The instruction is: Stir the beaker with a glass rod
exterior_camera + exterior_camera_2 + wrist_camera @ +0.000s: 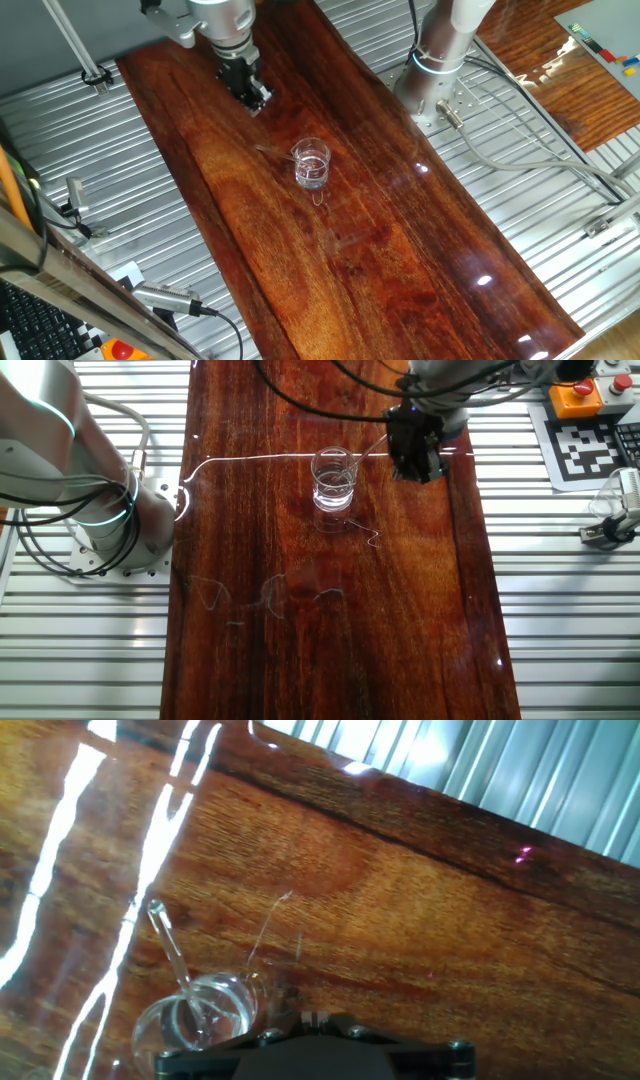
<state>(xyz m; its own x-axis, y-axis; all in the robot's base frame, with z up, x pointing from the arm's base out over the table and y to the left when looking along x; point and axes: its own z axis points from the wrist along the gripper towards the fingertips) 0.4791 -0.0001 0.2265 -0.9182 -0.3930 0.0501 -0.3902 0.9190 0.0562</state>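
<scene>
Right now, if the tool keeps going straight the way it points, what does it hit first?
Likely the bare wooden table. The tool points down, off to the side of the beaker; the glass rod leans inside it. Depth is uncertain.

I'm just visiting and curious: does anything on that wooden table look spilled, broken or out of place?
Nothing stands out. The beaker stands upright on the table, with the glass rod leaning inside it. The gripper is beside the beaker. No spill or breakage shows.
</scene>
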